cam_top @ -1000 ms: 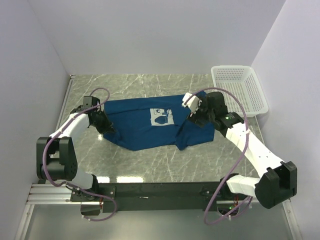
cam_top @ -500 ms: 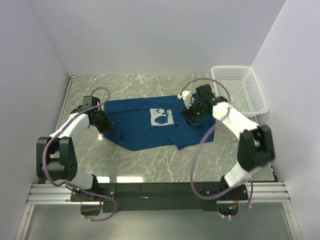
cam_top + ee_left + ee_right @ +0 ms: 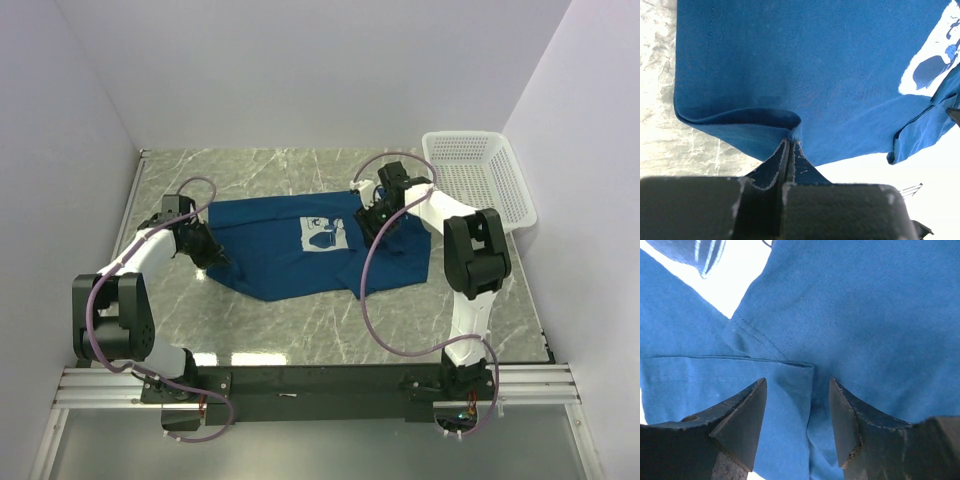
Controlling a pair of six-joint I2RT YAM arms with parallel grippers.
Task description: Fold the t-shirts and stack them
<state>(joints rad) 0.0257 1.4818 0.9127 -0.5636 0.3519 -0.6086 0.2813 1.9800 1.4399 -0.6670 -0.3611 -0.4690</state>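
At t-shirt [image 3: 280, 255] right side, right claw [image 3: 797, 385] gapes over hem [image 3: 765, 360]; left claw [image 3: 789, 146] clamps opposite edge. Risk: single-layer pinch, fold slips.

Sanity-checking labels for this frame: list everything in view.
t-shirt: 1, dark blue with a white chest print, lying mid-table
basket: 1, white plastic mesh, far right corner of the table
table: 1, grey-green marble top, under everything
cables: 2, purple, one looping along each arm
left tool: 1, black, shut on the t-shirt's left edge
right tool: 1, black, open, fingers apart over a hem on the t-shirt's right side
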